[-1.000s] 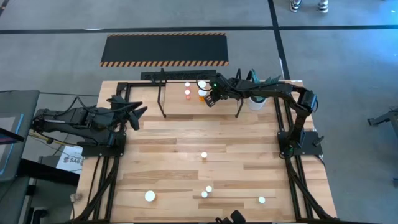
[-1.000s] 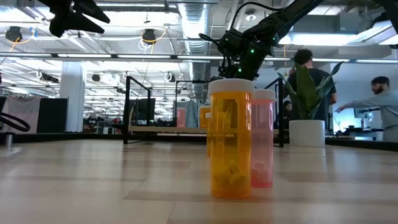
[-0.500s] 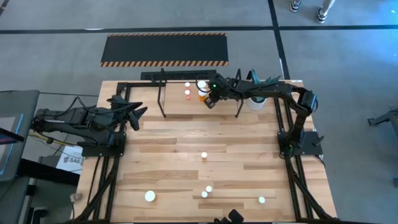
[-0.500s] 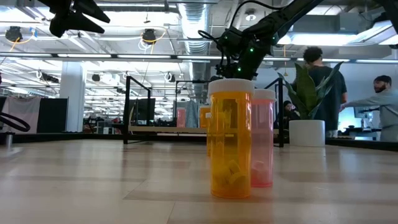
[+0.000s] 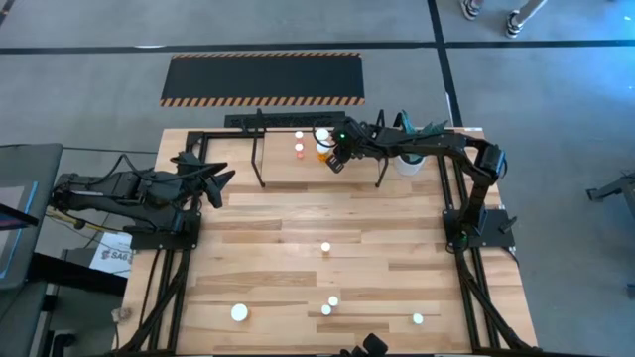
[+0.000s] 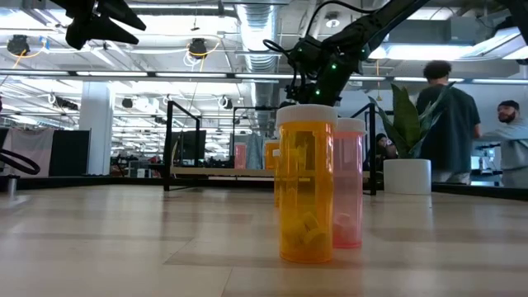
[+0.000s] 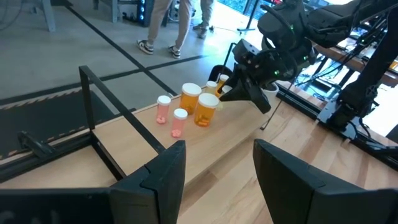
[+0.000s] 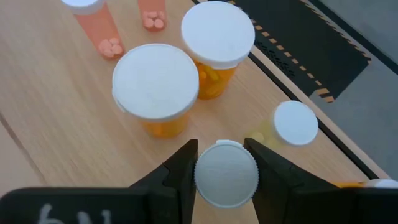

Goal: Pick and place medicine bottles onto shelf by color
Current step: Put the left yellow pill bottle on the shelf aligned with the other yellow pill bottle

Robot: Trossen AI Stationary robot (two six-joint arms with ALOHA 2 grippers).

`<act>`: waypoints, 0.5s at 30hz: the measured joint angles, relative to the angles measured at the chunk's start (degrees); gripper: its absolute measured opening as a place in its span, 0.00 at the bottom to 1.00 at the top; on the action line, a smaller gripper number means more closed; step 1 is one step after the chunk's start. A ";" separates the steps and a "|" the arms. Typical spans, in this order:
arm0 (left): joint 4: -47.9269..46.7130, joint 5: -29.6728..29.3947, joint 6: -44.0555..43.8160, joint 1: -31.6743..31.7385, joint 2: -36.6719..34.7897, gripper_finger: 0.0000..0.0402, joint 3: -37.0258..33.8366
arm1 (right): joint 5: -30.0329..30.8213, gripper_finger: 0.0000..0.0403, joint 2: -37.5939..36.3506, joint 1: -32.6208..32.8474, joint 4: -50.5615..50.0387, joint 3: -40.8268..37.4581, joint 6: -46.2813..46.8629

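Small white-capped bottle (image 8: pixel 226 173) clamped between right gripper (image 8: pixel 225 167) jaws, hanging over shelf (image 5: pixel 298 171) board. Just ahead of jaws: two large orange bottles (image 8: pixel 155 89); small yellowish bottle (image 8: pixel 287 127) off to one side; pink bottles (image 8: pixel 93 22) beyond. Lower straight into bare gap, keep cap clear of large caps, part jaws only once base seated. Left gripper (image 7: pixel 214 165) waits well back, jaws apart, empty.

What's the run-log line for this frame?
right gripper: shut on small bottle, over shelf | left gripper: open, idle
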 joint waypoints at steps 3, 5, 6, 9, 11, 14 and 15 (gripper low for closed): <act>0.01 -0.02 0.02 0.00 0.00 0.43 0.00 | 0.04 0.37 0.00 0.25 -0.06 0.00 -1.33; 0.00 -0.04 0.00 0.00 0.00 0.43 0.00 | 0.01 0.37 0.00 0.09 -0.50 0.00 -1.88; 0.01 -0.04 0.00 0.00 0.00 0.43 0.00 | -0.03 0.36 0.00 -0.03 -0.53 0.00 -1.90; 0.00 -0.07 0.00 0.00 0.00 0.43 0.00 | 0.00 0.36 0.00 0.08 -0.36 0.00 -1.98; 0.00 -0.11 -0.04 0.00 0.00 0.43 0.00 | 0.00 0.36 0.00 0.13 -0.70 0.00 -2.69; 0.02 -0.11 -0.13 0.00 0.00 0.43 0.00 | -0.01 0.36 0.00 0.24 -0.61 0.00 -2.97; 0.02 -0.11 -0.28 0.00 0.00 0.43 0.00 | -0.02 0.36 0.00 0.25 -0.49 0.00 -2.97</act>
